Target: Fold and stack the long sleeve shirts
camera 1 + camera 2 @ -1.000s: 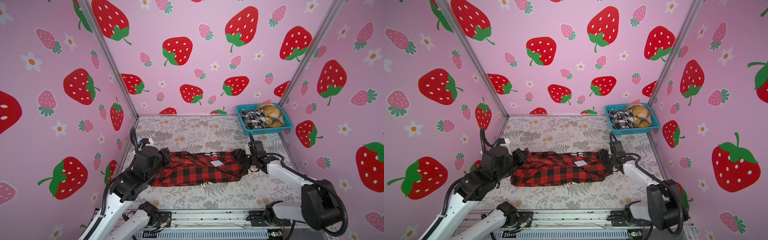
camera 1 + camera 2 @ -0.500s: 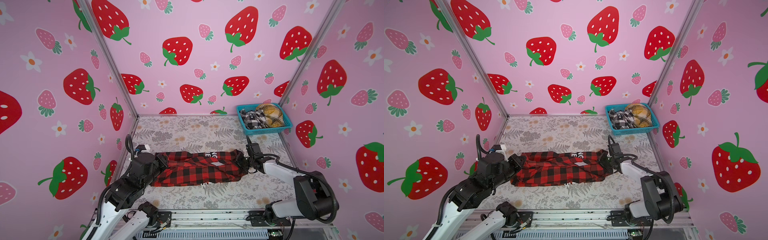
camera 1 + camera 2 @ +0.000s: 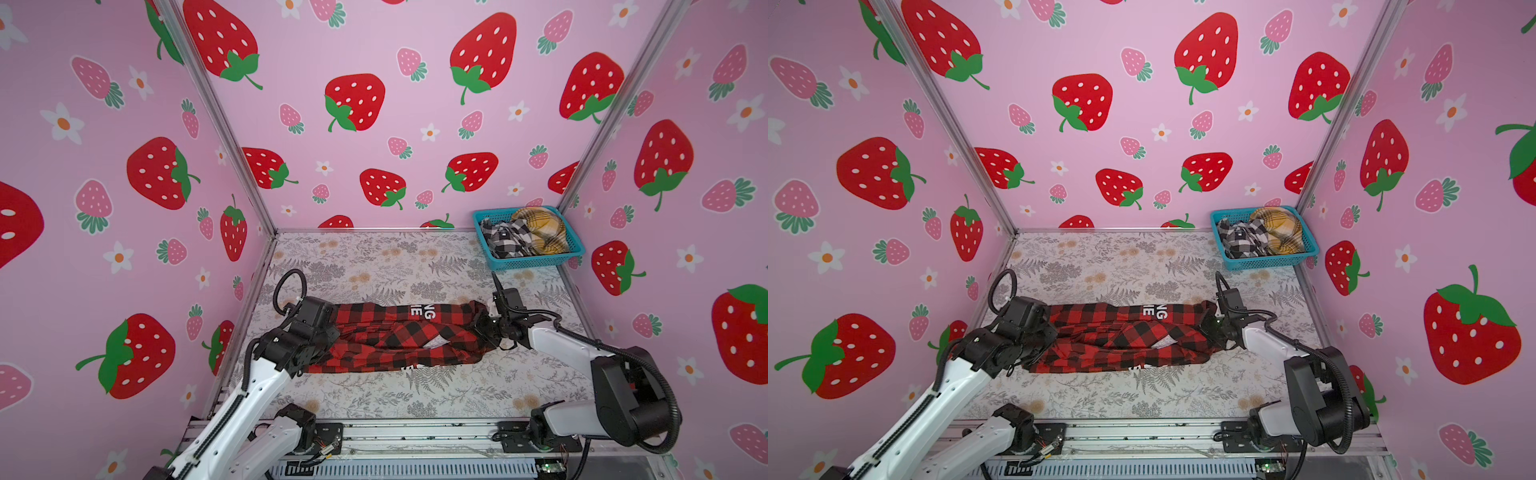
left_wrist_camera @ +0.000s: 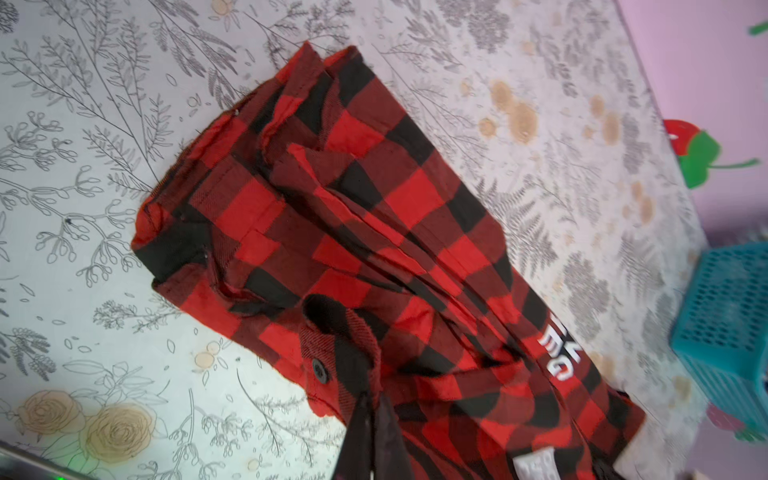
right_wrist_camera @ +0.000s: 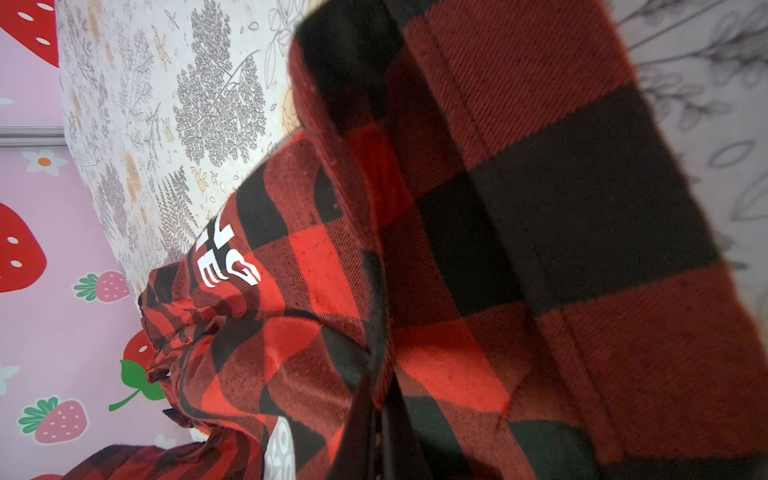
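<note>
Floral table, red shirt, corner basket

Pink walls on three sides, full of big red strawberries, small pink ones and white flowers. Shiny metal posts up the two back corners. Below, a flat white cover with grey leaves and pale orange blooms. At the near edge, a metal rail. Soft, even light all over.
</note>
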`<act>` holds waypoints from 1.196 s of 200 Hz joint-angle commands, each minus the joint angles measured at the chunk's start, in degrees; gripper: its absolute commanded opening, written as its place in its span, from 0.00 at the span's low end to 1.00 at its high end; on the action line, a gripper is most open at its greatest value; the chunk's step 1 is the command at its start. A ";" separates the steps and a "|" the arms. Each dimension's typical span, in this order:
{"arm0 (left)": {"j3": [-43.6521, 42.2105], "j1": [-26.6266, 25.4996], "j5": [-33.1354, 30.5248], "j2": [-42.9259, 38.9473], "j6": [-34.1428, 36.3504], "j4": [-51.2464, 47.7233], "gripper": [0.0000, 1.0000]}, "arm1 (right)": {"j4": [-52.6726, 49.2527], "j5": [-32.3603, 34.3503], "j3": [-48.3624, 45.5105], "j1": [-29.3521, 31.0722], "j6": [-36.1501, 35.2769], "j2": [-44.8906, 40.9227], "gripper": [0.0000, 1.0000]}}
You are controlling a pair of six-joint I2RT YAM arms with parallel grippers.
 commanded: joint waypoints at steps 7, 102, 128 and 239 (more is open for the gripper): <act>0.54 7.76 3.31 7.85 3.61 7.65 0.00 | -0.47 -0.15 3.75 -0.02 -0.84 4.48 0.00; 7.76 16.11 5.11 28.86 12.72 16.04 0.00 | -0.80 -0.80 9.40 0.24 -3.33 10.35 0.54; 8.62 17.47 5.30 32.36 14.12 16.81 0.00 | -0.99 -1.13 11.47 0.24 -4.44 13.13 0.44; 14.16 18.37 4.38 31.43 15.64 8.52 0.00 | -2.43 -0.25 14.11 0.42 -5.52 17.94 0.36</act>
